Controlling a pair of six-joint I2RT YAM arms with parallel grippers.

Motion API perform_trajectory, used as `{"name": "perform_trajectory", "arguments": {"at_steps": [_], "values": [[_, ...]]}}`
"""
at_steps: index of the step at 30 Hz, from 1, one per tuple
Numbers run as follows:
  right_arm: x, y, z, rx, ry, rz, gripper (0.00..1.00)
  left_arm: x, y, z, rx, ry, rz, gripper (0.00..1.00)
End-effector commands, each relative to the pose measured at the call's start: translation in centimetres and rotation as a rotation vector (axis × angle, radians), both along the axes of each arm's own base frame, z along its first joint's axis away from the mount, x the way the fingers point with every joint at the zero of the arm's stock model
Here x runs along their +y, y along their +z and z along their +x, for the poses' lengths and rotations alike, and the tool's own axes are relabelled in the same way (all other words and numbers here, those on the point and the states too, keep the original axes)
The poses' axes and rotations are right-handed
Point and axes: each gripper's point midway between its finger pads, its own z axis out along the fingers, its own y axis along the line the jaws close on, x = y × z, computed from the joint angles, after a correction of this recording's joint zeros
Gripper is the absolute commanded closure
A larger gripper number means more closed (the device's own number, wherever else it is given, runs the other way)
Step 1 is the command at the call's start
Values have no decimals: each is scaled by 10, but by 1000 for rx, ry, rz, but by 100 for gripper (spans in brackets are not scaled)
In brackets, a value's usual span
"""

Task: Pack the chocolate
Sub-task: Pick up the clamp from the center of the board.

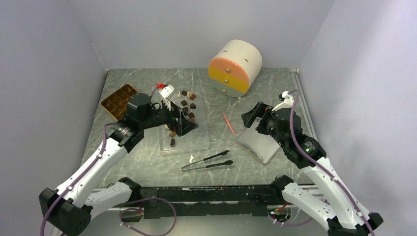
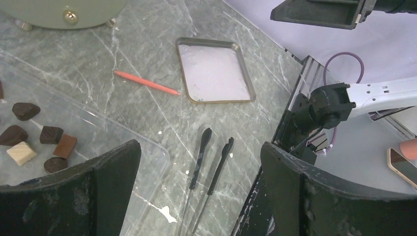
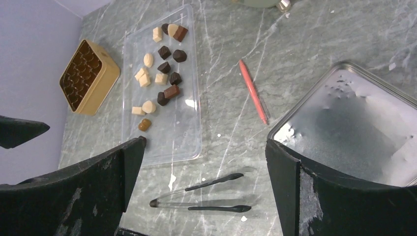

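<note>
Several chocolate pieces (image 1: 187, 104) in dark brown, mid-brown and cream lie scattered on a clear plastic tray (image 1: 196, 142). In the right wrist view the chocolate (image 3: 160, 73) is spread over most of the tray's length. A few pieces (image 2: 37, 137) show at the left of the left wrist view. My left gripper (image 1: 179, 119) hovers over the tray's near part, high above the pieces, open and empty (image 2: 200, 147). My right gripper (image 1: 255, 118) hangs above the table by a metal tin, also open and empty (image 3: 205, 143).
A golden-brown compartmented tray (image 1: 119, 101) sits at the back left. Black-tipped tongs (image 1: 206, 162) lie near the front, an orange-red stick (image 1: 228, 123) beside a shallow metal tin (image 1: 259, 145). A round drawer box (image 1: 235, 67) stands at the back.
</note>
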Motion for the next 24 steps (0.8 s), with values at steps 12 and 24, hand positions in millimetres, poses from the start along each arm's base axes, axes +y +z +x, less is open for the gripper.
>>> {"name": "perform_trajectory", "arguments": {"at_steps": [12,24], "values": [[-4,15,1,-56,-27,28,0,11,11,8,-103,49,59,3],[-5,26,-2,-109,-4,31,0,-5,-40,-8,-41,-18,341,3]]}}
